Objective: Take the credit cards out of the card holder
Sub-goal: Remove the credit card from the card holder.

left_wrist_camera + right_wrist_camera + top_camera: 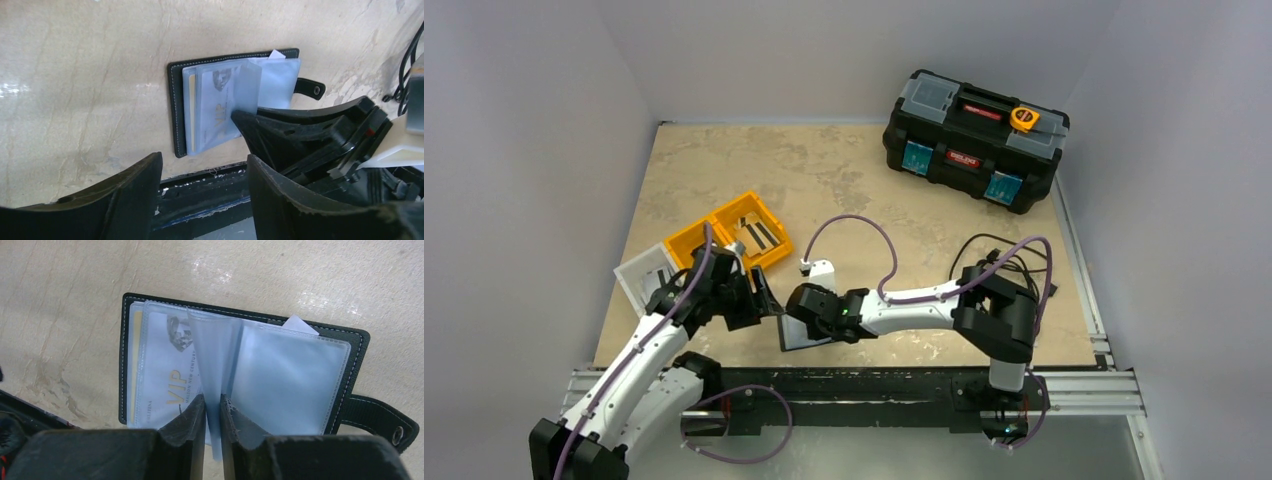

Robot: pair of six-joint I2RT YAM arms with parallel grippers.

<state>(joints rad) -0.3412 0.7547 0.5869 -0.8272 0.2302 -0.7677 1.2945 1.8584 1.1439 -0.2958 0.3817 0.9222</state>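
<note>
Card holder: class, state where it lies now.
Top view: the card holder lies open at the table's near edge, beside the left hand; the right hand pinches its clear sleeve.

Table (824,160): card holder (280,365); toolbox (974,140); orange bins (682,243)

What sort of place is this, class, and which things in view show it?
Most likely a robotics lab test cell: left arm and right arm bolted to a metal rail, a table boxed in by plain white walls, and staged props, a black toolbox and orange bins.
</note>
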